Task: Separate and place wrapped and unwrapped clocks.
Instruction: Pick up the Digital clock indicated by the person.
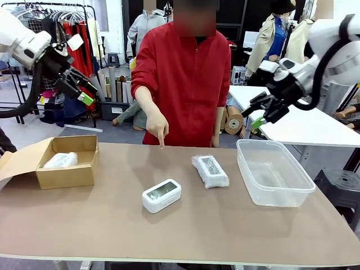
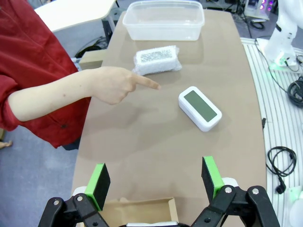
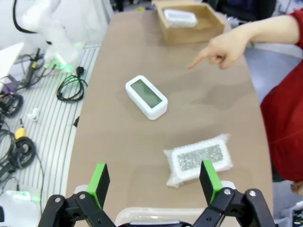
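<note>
Jaws are standing wide apart and empty on both the left gripper [image 1: 83, 93] and the right gripper [image 3: 154, 182], hovering above the table [image 1: 112, 230]. One wrapped clock [image 3: 199, 158] is lying just ahead of the right jaws, slightly off to one side. Its long axis is running along their opening line, so the wrist is probably needing a roll. The white clock [image 3: 146, 97] is sitting farther ahead, between the arms. No print is readable and its screen is blank.

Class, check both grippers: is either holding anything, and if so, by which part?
Nothing is held. The left gripper and right gripper both have open, empty jaws, above the table; the white clock and a wrapped clock lie on it untouched.
</note>
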